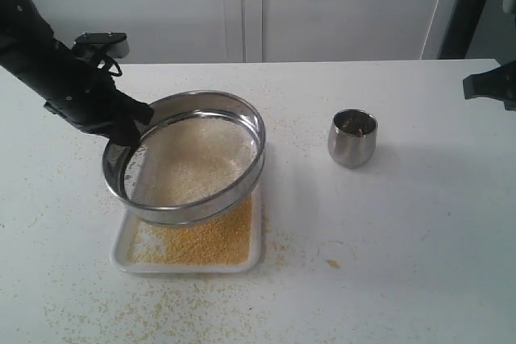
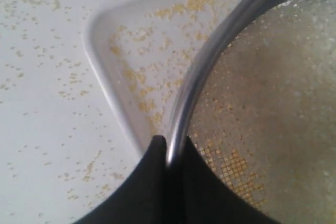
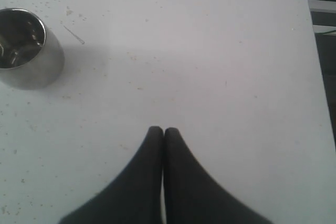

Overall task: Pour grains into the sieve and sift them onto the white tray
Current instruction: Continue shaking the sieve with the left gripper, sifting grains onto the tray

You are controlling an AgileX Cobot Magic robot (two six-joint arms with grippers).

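At the left of the exterior view, the black left arm is reaching in over the table [image 1: 387, 271], and the left gripper [image 2: 170, 142] is pinching the steel rim of the sieve [image 1: 205, 205] between its two dark fingers, one inside the ring and one outside. The sieve is hanging tilted rather than level, over the far part of the white tray [image 1: 119, 254]; whether its lower edge is touching the tray cannot be told. Pale, whitish grains [image 1: 193, 159] are lying on the grey mesh inside the ring, while fine golden-yellow bits are covering the near part of the tray in a thick layer. In the left wrist view more golden bits are showing through the mesh and dotting the tray's corner. Loose golden specks are also lying scattered on the table around the tray, mostly in front of it and to its left. To the right of the tray, well apart from it, a small rounded steel cup [image 1: 352, 138] is standing upright on the table. Farther right, the right gripper [image 3: 163, 130] is hovering over bare tabletop with its fingers pressed together on nothing, the cup sitting off to one side of it.
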